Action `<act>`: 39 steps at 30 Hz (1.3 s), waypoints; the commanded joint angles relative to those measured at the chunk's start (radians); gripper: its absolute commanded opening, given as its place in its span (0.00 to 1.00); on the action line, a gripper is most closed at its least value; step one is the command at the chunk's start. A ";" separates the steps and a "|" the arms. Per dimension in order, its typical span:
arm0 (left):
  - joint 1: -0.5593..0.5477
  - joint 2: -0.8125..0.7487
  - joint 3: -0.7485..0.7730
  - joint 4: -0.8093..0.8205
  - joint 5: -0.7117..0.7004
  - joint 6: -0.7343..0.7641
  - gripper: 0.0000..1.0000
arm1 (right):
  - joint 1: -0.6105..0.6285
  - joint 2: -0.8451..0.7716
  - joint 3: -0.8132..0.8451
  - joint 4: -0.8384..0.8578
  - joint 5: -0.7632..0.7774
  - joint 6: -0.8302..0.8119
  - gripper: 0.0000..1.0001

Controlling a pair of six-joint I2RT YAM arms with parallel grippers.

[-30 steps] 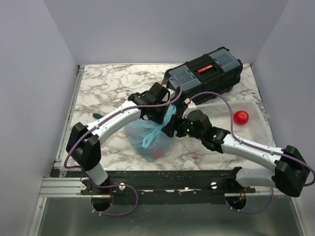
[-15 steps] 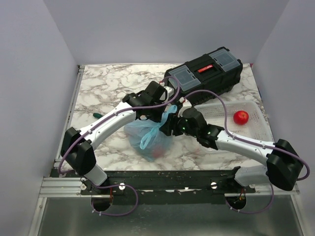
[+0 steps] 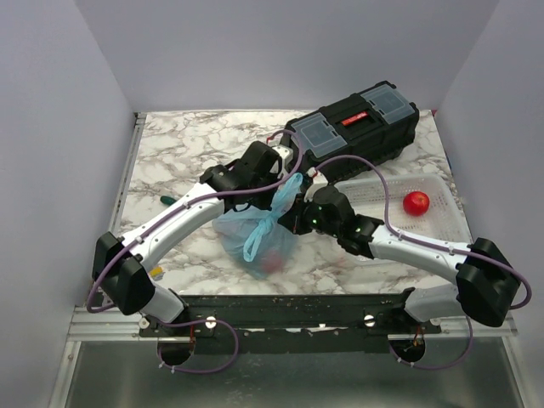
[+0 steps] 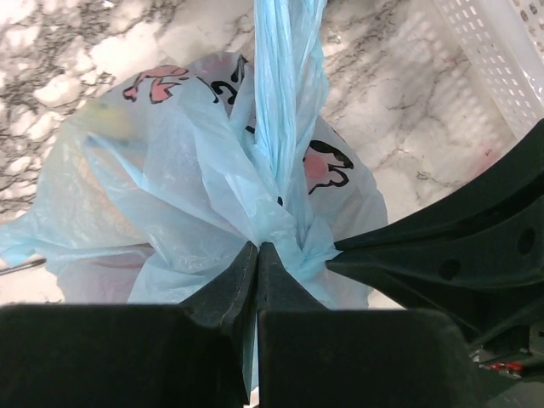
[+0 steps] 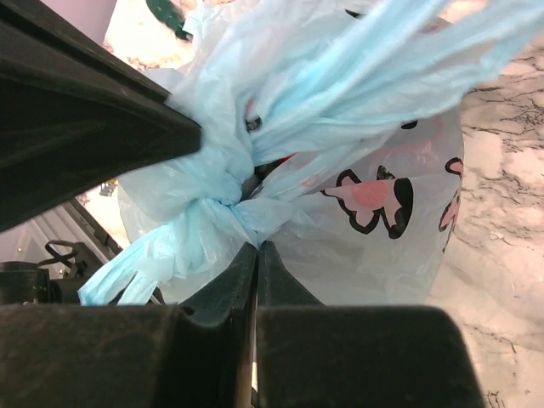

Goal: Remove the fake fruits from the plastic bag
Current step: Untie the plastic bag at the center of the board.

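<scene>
The light-blue plastic bag (image 3: 255, 234) lies mid-table, its neck tied in a knot (image 4: 285, 225) with one handle trailing upward and the other down toward the front. My left gripper (image 4: 257, 247) is shut, pinching the bag's film right at the knot. My right gripper (image 5: 257, 245) is shut on the film just below the same knot (image 5: 217, 208), facing the left one. In the top view the two grippers, left (image 3: 283, 189) and right (image 3: 295, 218), meet at the bag's right upper side. A red fake fruit (image 3: 270, 261) shows faintly through the bag. Another red fruit (image 3: 416, 202) sits in the basket.
A white mesh basket (image 3: 446, 228) stands on the right, also in the left wrist view as the basket (image 4: 497, 59). A black toolbox (image 3: 357, 127) lies at the back right. A green-handled tool (image 3: 167, 198) lies left of the bag.
My right gripper has closed on the bag beside the knot. The left gripper finished closing on the knot, and the left arm's elbow swung farther left.
</scene>
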 commanded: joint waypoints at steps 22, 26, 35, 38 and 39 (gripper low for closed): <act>0.080 -0.189 -0.078 0.062 -0.267 -0.016 0.00 | 0.002 -0.105 -0.107 -0.160 0.012 -0.064 0.06; 0.081 -0.183 -0.081 0.071 -0.222 -0.017 0.00 | 0.012 -0.125 -0.017 -0.219 -0.058 -0.163 0.20; 0.082 -0.164 -0.081 0.071 -0.208 -0.017 0.00 | 0.027 -0.022 0.167 -0.194 -0.055 -0.202 0.43; 0.081 -0.160 -0.081 0.071 -0.198 -0.019 0.00 | 0.028 0.042 0.222 -0.188 -0.061 -0.195 0.43; 0.081 -0.160 -0.083 0.072 -0.196 -0.019 0.00 | 0.030 0.066 0.237 -0.187 -0.062 -0.190 0.43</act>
